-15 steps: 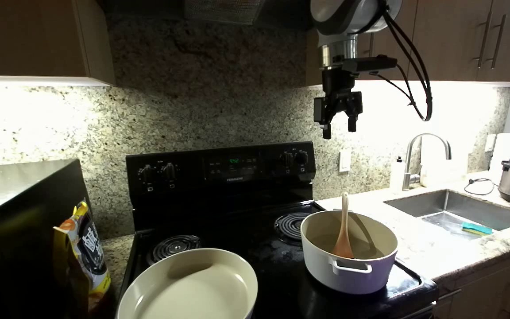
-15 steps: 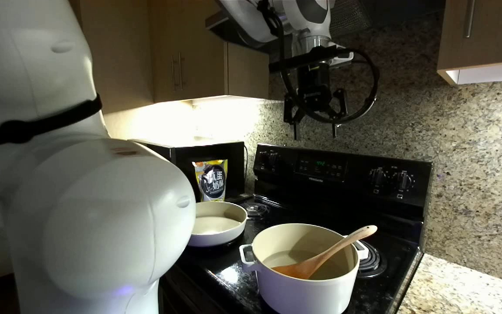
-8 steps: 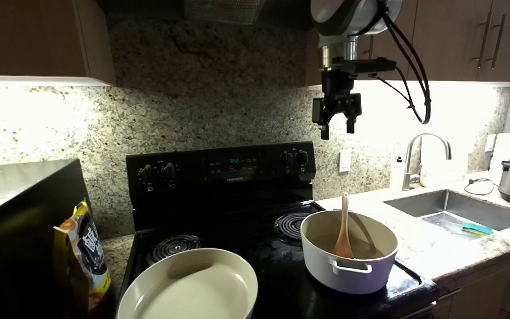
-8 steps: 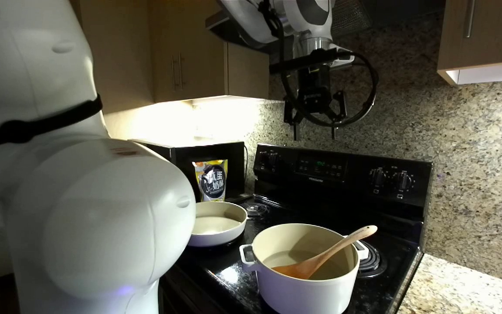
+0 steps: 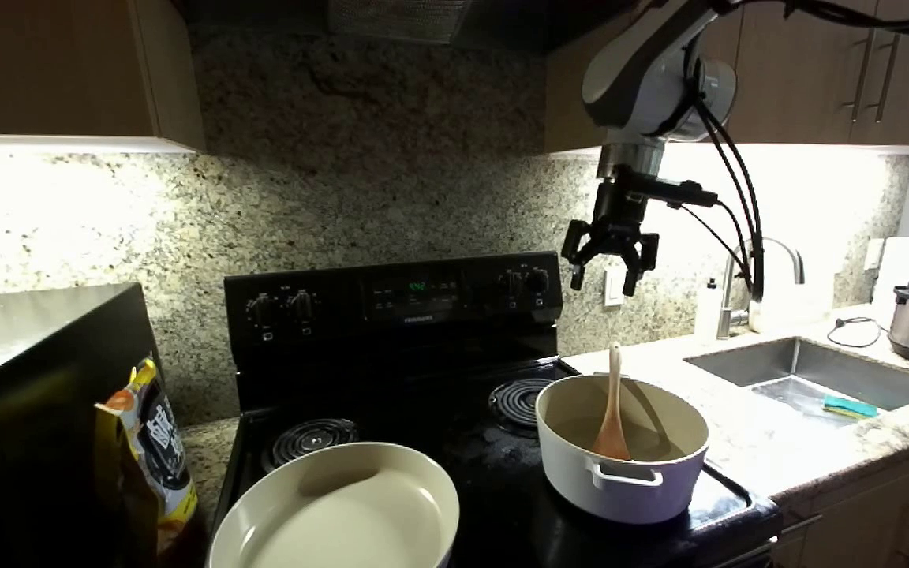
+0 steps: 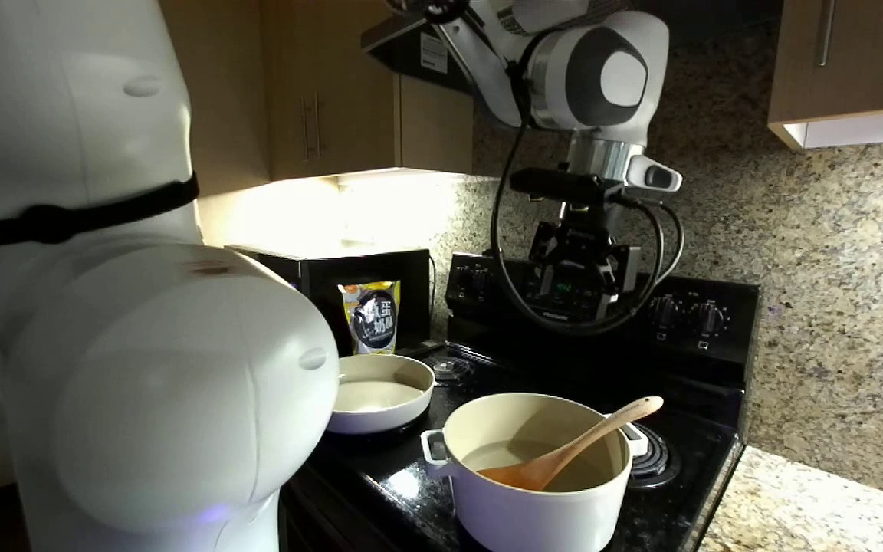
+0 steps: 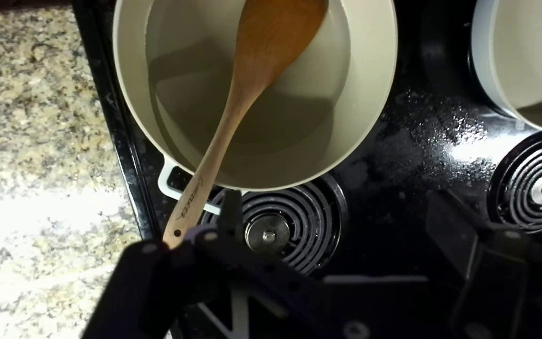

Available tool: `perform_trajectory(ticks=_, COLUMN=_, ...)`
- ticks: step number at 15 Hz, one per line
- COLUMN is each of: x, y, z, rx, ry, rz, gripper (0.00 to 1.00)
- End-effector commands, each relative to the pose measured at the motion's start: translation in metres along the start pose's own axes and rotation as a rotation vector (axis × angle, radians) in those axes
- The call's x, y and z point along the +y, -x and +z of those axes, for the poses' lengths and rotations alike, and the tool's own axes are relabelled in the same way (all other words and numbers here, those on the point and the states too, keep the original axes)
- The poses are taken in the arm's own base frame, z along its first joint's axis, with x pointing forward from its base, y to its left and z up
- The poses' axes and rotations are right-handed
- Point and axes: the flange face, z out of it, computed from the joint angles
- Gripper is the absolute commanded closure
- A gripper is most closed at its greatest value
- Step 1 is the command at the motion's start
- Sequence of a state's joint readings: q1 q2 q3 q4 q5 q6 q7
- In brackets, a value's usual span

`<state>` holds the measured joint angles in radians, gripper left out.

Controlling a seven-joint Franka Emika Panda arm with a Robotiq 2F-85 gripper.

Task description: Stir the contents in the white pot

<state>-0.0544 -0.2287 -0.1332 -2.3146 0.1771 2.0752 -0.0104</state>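
The white pot [image 5: 561,461] stands on the stove, also in an exterior view [image 6: 541,521] and the wrist view [image 7: 370,89]. Clear liquid seems to lie in it. A wooden spoon [image 5: 613,410] leans in the pot, its bowl inside and its handle over the rim; it also shows in an exterior view [image 6: 568,452] and the wrist view [image 7: 243,94]. My gripper [image 5: 604,285] is open and empty, a little tilted, above the spoon's handle end. In the wrist view my gripper [image 7: 337,207] has its fingers wide apart, the handle end outside them by the left finger.
A wide cream-white dish [image 5: 352,521] stands beside the pot on the stove [image 5: 494,481]. A snack bag [image 6: 374,318] leans by a black microwave [image 6: 411,272]. The stove's control panel [image 5: 391,292] rises behind. A counter with a sink [image 5: 746,359] adjoins the stove.
My gripper has moved down toward the pot and spoon handle, and it has tilted and turned. The gripper stays open. The pot and spoon have not moved.
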Motion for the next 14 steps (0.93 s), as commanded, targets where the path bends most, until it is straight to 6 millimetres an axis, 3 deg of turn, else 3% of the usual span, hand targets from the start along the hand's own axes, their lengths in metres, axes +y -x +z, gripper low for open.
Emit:
perform_trajectory(ticks=1, x=0.024, y=-0.001, z=0.036, rx=0.060, ry=-0.084, rz=0.174, gripper=0.00)
perform_trajectory(ticks=3, x=0.031, y=-0.001, z=0.054, rx=0.094, ry=-0.088, rz=0.276, gripper=0.00)
perform_trajectory(ticks=4, x=0.027, y=-0.004, z=0.041, rx=0.063, ry=-0.070, rz=0.185, gripper=0.00)
perform_trajectory(ticks=9, x=0.032, y=-0.010, z=0.060, rx=0.031, ry=-0.070, rz=0.229, gripper=0.00)
perform_trajectory(ticks=14, x=0.061, y=-0.022, z=0.079, rx=0.057, ry=-0.074, rz=0.348, gripper=0.00)
